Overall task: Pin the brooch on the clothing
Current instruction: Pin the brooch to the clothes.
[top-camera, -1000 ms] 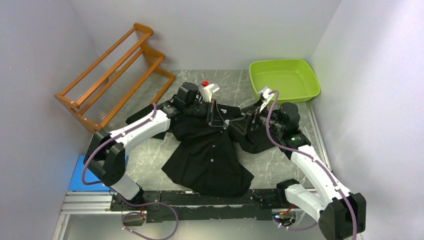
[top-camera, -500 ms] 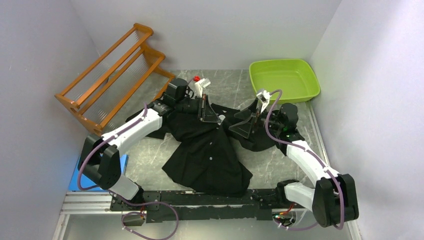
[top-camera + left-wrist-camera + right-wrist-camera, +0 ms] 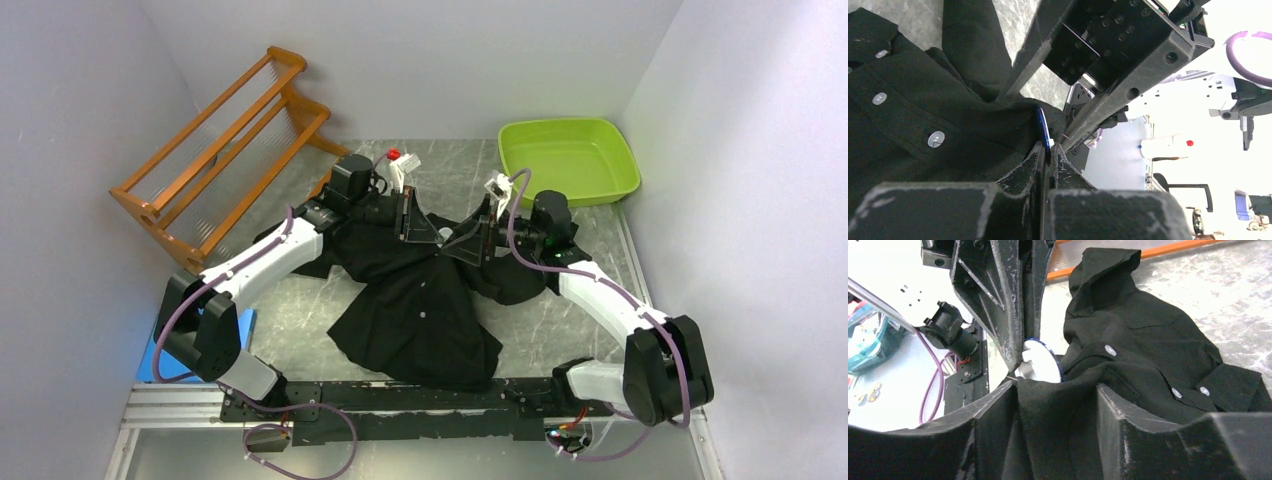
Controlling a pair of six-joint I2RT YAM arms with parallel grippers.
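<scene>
A black short-sleeved button-up shirt [image 3: 420,320] is spread on the grey marbled table [image 3: 300,310], in the middle between the two arms, with its hem at the near side and its collar at the far side. The upper part of the shirt is raised into a peak where the two grippers meet. The left gripper [image 3: 412,222] is pressed together on a round white brooch with a blue rim [image 3: 1040,365], which is held on its edge just beside the raised fabric. In the left wrist view only the thin blue rim [image 3: 1044,131] is seen between the fingers, and small pale buttons [image 3: 936,139] are seen in a row on the shirt front. The right gripper [image 3: 1055,386] is closing on a fold of the shirt, and the black fabric fills the gap between its fingers. An orange wooden rack [image 3: 225,140] is placed at the far left, a green plastic tub [image 3: 570,165] at the far right, and a blue flat object [image 3: 158,352] at the near left.
</scene>
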